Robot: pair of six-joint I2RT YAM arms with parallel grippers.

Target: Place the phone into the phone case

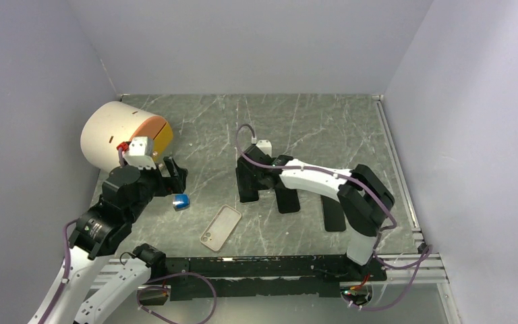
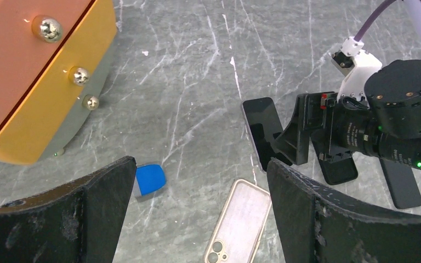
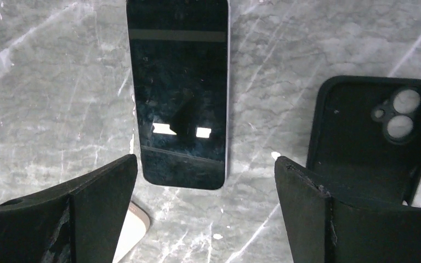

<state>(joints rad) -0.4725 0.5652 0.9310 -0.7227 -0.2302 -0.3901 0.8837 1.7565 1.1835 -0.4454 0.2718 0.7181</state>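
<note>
The pale beige phone case lies flat on the marble table, inside up, with its camera cutout at the near end. It also shows in the left wrist view, and one corner shows in the right wrist view. A black phone lies screen up just beyond it. My right gripper is open and empty, hovering over the phone's near end. My left gripper is open and empty, above and left of the case.
A black phone case lies right of the phone, and another black slab lies further right. A small blue object lies left of the beige case. A white drum with an orange-yellow face stands at the back left.
</note>
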